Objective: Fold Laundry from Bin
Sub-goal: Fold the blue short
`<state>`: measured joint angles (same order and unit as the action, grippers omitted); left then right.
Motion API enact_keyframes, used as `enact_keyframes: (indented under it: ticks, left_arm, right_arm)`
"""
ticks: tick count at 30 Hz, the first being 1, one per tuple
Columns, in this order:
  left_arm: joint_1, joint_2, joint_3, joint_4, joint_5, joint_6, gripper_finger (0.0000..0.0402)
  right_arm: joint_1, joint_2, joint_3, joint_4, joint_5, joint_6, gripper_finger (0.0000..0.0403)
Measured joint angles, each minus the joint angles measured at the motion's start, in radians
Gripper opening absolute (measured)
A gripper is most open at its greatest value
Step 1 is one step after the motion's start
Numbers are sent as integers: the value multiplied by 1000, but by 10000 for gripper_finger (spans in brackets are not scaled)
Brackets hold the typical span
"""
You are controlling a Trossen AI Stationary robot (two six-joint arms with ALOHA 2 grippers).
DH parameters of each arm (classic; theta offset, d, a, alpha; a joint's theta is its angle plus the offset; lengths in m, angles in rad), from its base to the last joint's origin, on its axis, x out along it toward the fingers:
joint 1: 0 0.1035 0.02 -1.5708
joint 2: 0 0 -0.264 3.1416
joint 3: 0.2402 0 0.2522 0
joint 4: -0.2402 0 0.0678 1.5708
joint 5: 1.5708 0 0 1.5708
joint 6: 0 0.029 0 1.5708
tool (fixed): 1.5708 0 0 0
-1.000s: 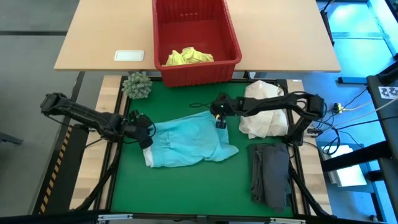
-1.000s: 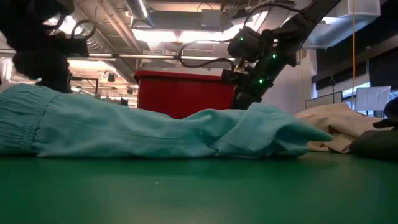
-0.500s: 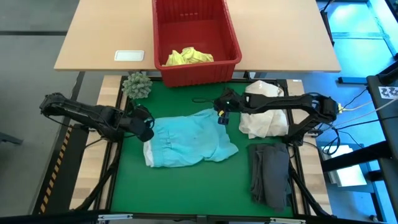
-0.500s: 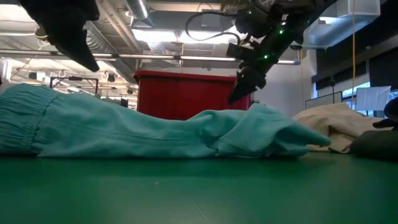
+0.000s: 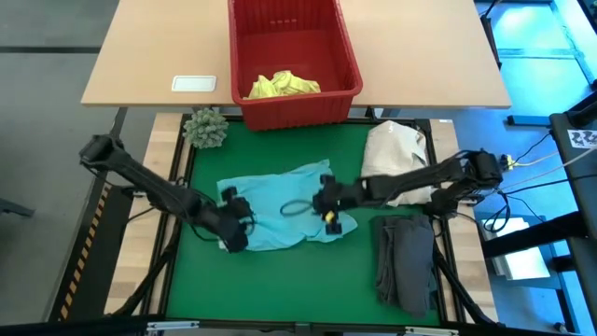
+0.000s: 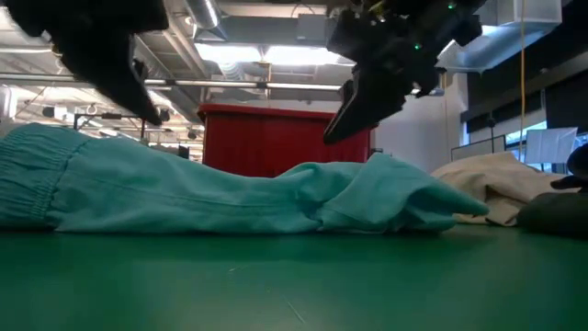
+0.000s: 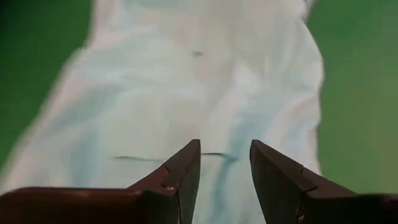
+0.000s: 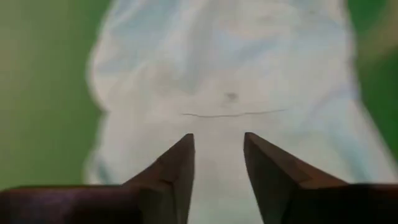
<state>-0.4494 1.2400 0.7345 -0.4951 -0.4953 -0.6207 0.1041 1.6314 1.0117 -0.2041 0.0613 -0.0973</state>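
- A cream-white cloth bundle lies at the right edge of the green mat, with a folded dark grey garment just beside it on the near side.
- A small green spiky plant-like ball sits at the mat's far left corner, and a small white flat rectangle rests on the tan wooden table beyond it.
- The bright red slotted plastic bin stands on the tan table at the far edge of the mat; a crumpled bright yellow garment lies in its near end.
- The light turquoise-blue garment lies spread in the middle of the mat, between the two grippers; in the low view it stretches as a low rumpled ridge in front of the bin.
- The left gripper hangs over the garment's near left part, its arm reaching in from the left edge; its own wrist view shows the two dark fingers apart above the cloth, holding nothing.
- The right gripper hangs over the garment's right part, its arm stretched low across from the right past the cream bundle; its fingers also stand apart over the cloth, gripping nothing.
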Motion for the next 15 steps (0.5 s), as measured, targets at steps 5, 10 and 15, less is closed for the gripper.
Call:
enact_keyframes:
  ticks: [5,10,15]
  left_arm:
    - [-61,168,0,13,11,-134,129]
    - [-116,266,0,0,103,-237,129]
    - [-161,298,3,-93,150,-345,129]
  right_arm:
    - [95,63,0,-34,-44,61,67]
    - [142,97,0,-141,-65,110,8]
    - [145,101,0,-313,7,167,16]
